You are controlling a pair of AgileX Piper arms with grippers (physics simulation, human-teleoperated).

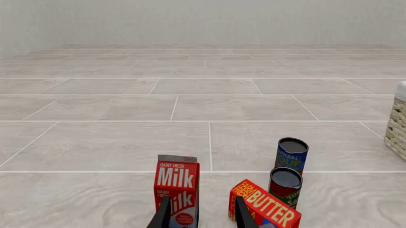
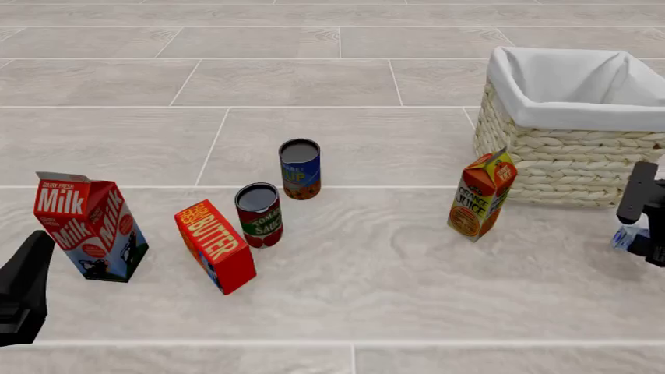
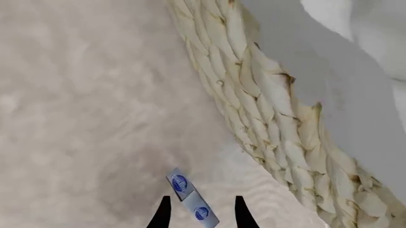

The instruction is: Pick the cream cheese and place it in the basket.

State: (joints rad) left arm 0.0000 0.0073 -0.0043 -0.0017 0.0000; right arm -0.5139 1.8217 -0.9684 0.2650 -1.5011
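Your right gripper [image 3: 199, 213] sits at the right edge of the front view, just in front of the basket [image 2: 546, 160], and the cream cheese [image 3: 192, 199] is between its fingers. In the right wrist view the box shows as a thin light-blue and white strip with two round blue marks, seen edge-on, its long axis running on a slant between the two dark fingertips [image 3: 163, 213] and reaching out past them roughly parallel to the basket's woven wall. Both fingers stand wide apart on either side of the box, with clear gaps between them and it. In the front view only a small pale blue corner of the box shows beside the gripper, below the basket's near right corner; whether it rests on the floor or is lifted is not clear. Your left gripper [image 1: 201, 216] is low at the front view's left edge, just beside the milk carton [image 2: 89, 226], with its fingers spread apart and nothing between them. Its wrist view looks past the milk toward the butter box [image 1: 265, 204], which lies tilted, and two upright cans [image 1: 288, 168]. The juice carton [image 2: 480, 195] leans just left of the basket.
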